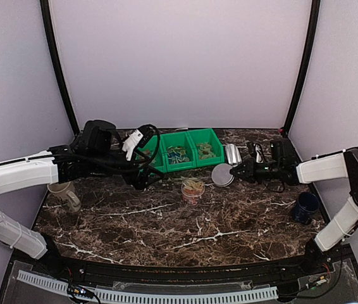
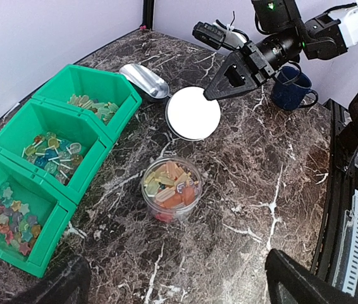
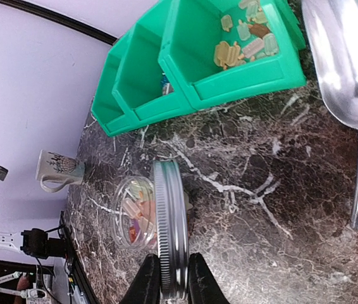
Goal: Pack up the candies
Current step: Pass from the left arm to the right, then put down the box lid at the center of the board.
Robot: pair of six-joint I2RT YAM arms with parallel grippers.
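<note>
Candies [image 2: 171, 188]: in clear jar [image 2: 166, 218], table centre; more in green bin [image 2: 73, 170] at 12 o'clock.
Right gripper [image 3: 174, 286]: clamped on silver lid [image 3: 169, 221], 2 o'clock of jar.
Left gripper [image 2: 172, 263]: fingers spread wide, nothing held.

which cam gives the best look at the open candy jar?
Left wrist: the jar sits central, mouth open, candies clear. Top external shows it tiny; right wrist shows it partly behind the lid.

Candies [image 2: 169, 187], mixed colours: some in clear jar [image 2: 166, 217], rest across 3 compartments of green bin [image 2: 90, 168].
</note>
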